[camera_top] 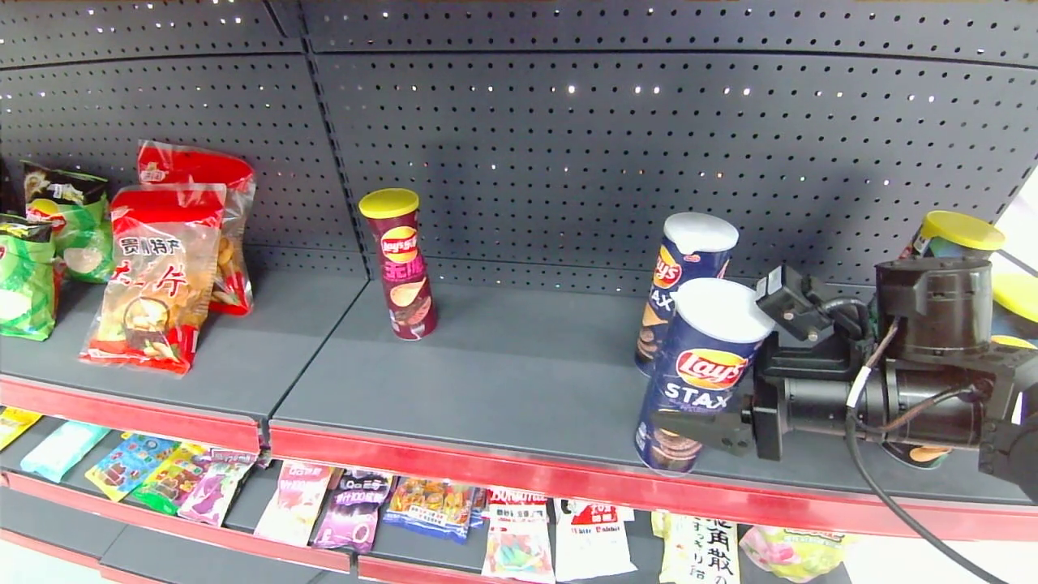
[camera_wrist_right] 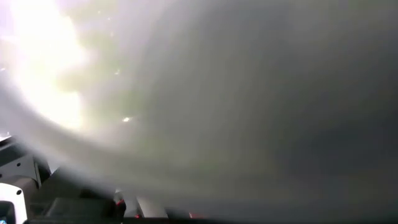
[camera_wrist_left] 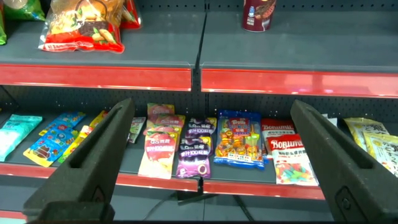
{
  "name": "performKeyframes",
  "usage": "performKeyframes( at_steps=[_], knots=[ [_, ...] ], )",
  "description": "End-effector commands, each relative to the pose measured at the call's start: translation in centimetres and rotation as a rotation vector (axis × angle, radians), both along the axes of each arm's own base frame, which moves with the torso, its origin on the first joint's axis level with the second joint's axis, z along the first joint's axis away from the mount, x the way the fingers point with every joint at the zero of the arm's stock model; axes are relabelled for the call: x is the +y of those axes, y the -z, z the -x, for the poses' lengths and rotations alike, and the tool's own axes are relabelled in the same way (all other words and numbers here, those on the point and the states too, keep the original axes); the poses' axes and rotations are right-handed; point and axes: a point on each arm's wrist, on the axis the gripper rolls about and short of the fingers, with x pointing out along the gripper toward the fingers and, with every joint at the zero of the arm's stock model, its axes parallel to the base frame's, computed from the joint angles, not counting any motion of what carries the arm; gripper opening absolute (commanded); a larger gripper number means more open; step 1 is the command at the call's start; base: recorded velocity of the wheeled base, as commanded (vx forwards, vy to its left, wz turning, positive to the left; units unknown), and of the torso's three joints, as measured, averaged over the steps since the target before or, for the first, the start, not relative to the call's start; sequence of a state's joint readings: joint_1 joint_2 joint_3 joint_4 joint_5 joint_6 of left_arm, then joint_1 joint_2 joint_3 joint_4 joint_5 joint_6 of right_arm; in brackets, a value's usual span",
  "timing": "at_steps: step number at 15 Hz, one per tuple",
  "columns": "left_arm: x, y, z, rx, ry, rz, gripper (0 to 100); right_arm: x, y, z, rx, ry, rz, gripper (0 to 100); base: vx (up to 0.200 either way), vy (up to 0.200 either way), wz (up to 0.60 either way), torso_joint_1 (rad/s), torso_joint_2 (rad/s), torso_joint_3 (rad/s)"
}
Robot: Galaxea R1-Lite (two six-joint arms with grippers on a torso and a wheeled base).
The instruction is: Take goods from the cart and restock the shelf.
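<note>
**A:** Start at the left of the shelf [camera_top: 503, 365]. What stands there?

**B:** Two green snack bags [camera_top: 28, 276] at the far edge. Next to them are two red snack bags [camera_top: 158, 276], one leaning behind the other. Further along, on its own, is a maroon can [camera_top: 401, 264] with a yellow lid, upright and set back toward the pegboard.

**A:** And the left tool?

**B:** The left tool [camera_wrist_left: 211, 106] is released, with its fingers spread wide. It is in front of the lower shelf [camera_wrist_left: 249, 186], where flat sachets [camera_wrist_left: 236, 140] lie in a row.

**A:** Over to the right, then.

**B:** Two blue cans with white lids. The rear blue can [camera_top: 685, 251] stands just behind the front blue can [camera_top: 714, 357]. The front blue can sits upright on the shelf, close to the red front edge.

**A:** Is it held?

**B:** The right tool [camera_top: 689, 426] is at its lower half, on the can's right side. One finger lies across the can's front and the other is hidden behind it. It looks open around the front blue can, though the right wrist view is a pale blur and doesn't settle it. Behind the arm, at the far right, stands a yellow-lidded can [camera_top: 961, 231].
</note>
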State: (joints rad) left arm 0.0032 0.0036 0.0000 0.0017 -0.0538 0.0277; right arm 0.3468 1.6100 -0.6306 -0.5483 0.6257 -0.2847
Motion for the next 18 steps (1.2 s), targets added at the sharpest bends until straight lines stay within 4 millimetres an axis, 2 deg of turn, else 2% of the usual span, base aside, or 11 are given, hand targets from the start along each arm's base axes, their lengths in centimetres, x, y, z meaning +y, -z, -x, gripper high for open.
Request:
performKeyframes(
  at_steps=[1, 7, 8, 9, 15, 18],
  knots=[
    [0.0, 0.0, 0.0, -0.001, 0.0, 0.0, 100, -0.1, -0.1, 0.1, -0.003, 0.008, -0.001, 100, 0.0, 0.0, 0.0, 0.0, 0.0, 0.0],
    [0.0, 0.0, 0.0, -0.001, -0.002, 0.0, 100, -2.3, -1.2, 1.7, 0.009, 0.12, -0.037, 100, 0.0, 0.0, 0.0, 0.0, 0.0, 0.0],
    [0.0, 0.0, 0.0, 0.001, 0.0, 0.0, 100, -2.9, -1.3, 3.3, 0.033, 0.138, -0.061, 100, 0.0, 0.0, 0.0, 0.0, 0.0, 0.0],
    [0.0, 0.0, 0.0, -0.001, 0.0, 0.0, 100, -3.1, -1.4, 4.0, 0.026, 0.142, -0.064, 100, 0.0, 0.0, 0.0, 0.0, 0.0, 0.0],
    [0.0, 0.0, 0.0, 0.001, 0.0, 0.0, 100, -4.9, -1.2, 6.6, -0.003, 0.226, -0.06, 100, 0.0, 0.0, 0.0, 0.0, 0.0, 0.0],
    [0.0, 0.0, 0.0, -0.001, 0.0, 0.0, 100, -6.1, -1.2, 10.0, 0.056, 0.29, -0.053, 100, 0.0, 0.0, 0.0, 0.0, 0.0, 0.0]
  ],
)
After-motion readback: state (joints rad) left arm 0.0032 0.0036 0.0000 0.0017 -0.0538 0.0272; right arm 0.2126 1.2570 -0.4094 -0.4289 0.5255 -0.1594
